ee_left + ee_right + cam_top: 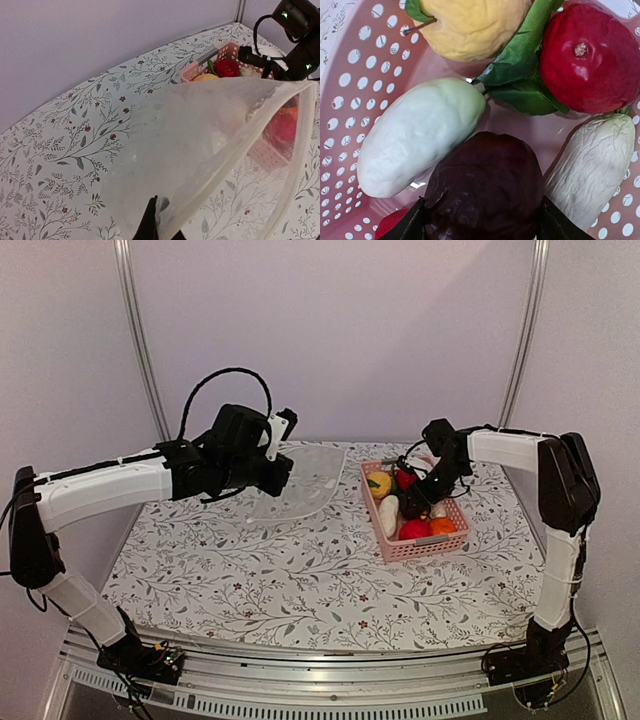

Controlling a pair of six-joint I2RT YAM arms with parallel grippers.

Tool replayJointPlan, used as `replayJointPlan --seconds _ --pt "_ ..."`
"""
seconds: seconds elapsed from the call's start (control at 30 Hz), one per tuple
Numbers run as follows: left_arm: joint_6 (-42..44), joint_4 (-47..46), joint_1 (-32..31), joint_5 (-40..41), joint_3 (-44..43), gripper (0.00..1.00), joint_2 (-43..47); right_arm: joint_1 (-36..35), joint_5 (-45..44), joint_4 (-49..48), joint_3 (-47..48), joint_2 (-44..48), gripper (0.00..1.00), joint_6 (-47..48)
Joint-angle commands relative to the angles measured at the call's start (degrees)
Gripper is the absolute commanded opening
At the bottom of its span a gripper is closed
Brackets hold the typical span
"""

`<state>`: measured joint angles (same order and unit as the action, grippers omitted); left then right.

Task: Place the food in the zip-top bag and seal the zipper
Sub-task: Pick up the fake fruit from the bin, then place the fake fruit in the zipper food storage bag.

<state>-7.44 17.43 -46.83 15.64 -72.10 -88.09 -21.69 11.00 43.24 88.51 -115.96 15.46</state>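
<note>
Near edge: both arm bases bolted on; floral-print surface (pixel 300 580) runs back to the wall.

Right side, mid-depth: pink lattice basket (pixel 425 550) sits flat on the surface. The right claw (pixel 480 220) reaches down into it. Its jaws are partway closed around the dark purple piece (pixel 485 190), with the fingers (pixel 410 227) pressed against both flanks. The piece rests among the others in the basket.

Food count, all in the basket:
- dark purple piece: one, between the right claw's fingers
- white pieces: two, a smooth one (pixel 417 137) touching the purple on its left and a wrinkled one (pixel 592 172) on its right
- yellow piece (pixel 470 25): one, just beyond the smooth white
- red pieces: two, one (pixel 592 55) beside the yellow with green leaves (pixel 520 75) between them, the other (pixel 414 530) at the basket's near end
- orange piece (pixel 443 526): one, beside the near red

Farther back, centre-left: the left claw (pixel 152 227) is clamped tight on the edge of the zip-top bag (pixel 200 135). It holds the bag just left of the basket, with the mouth gaping toward it. The zipper (pixel 301 150) is unsealed, and its strip curves around the open mouth. Basket and food show blurred through the plastic.
</note>
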Motion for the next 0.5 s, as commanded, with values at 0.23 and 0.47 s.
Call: replayJointPlan --seconds 0.23,0.47 --pt "-3.83 -0.76 2.64 -4.94 -0.33 0.00 0.06 -1.28 14.83 -1.76 -0.41 20.11 0.48 3.85" --pt "-6.95 -2.45 5.96 -9.62 0.14 0.00 0.11 -7.21 29.29 -5.24 7.58 24.48 0.46 3.72"
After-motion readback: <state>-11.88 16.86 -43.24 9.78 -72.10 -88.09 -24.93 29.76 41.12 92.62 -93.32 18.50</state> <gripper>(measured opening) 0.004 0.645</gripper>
